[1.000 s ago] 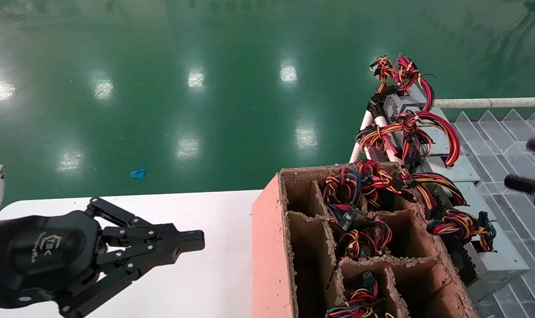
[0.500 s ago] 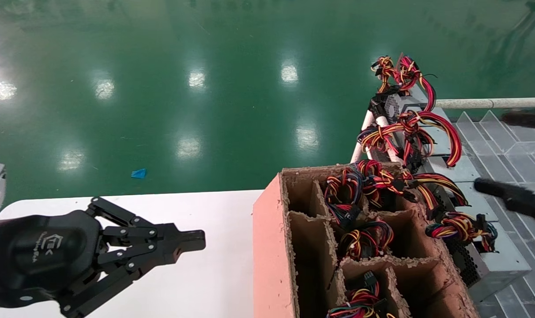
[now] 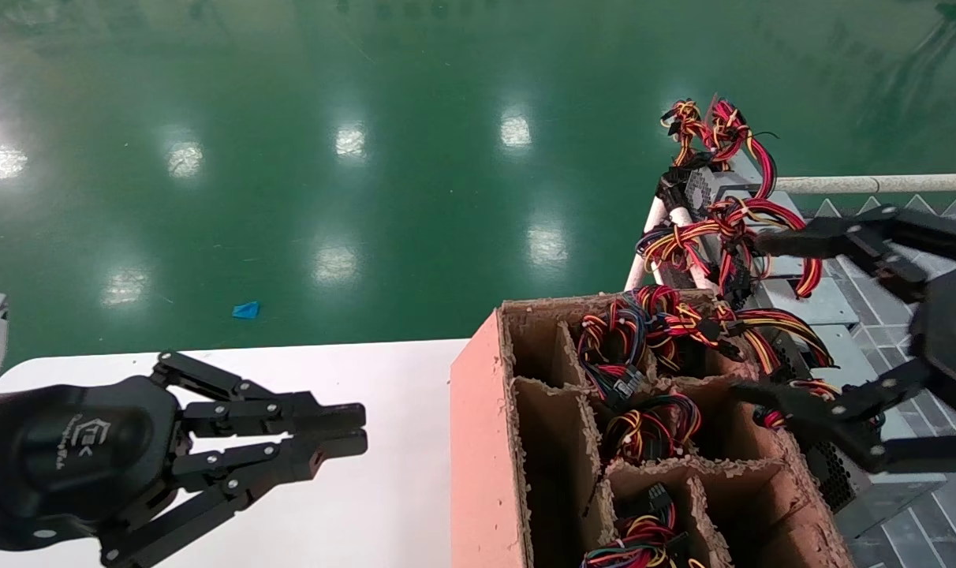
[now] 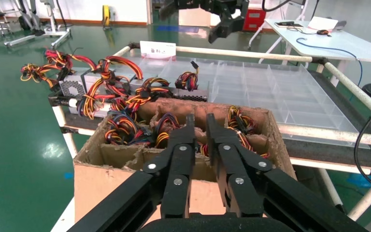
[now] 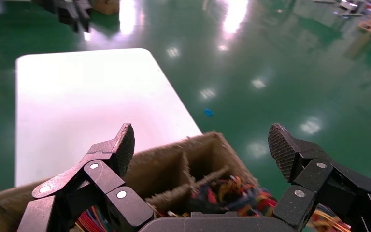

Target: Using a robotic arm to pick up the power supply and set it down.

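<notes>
Several silver-grey power supplies with red, yellow and black wire bundles lie in a row on the rack at the right; the nearest power supply (image 3: 880, 495) shows its perforated vent side, and another (image 3: 813, 304) lies behind it. My right gripper (image 3: 754, 315) hangs wide open above this row, beside the cardboard box's right wall, holding nothing. In the right wrist view the right gripper (image 5: 201, 147) frames the box's compartments and wires. My left gripper (image 3: 361, 428) hovers over the white table at lower left, its fingers (image 4: 189, 140) a narrow gap apart and empty.
The pinkish-brown divided cardboard box (image 3: 486, 442) stands on the white table (image 3: 367, 505), with wire bundles in several compartments. A clear divided plastic tray (image 4: 270, 92) covers the rack behind the supplies. A white rail (image 3: 880, 184) bounds the rack. Green floor lies beyond.
My right gripper has swung in from the right edge to above the supplies beside the box, wide open. The left gripper's fingers have parted slightly; the arm stays in place.
</notes>
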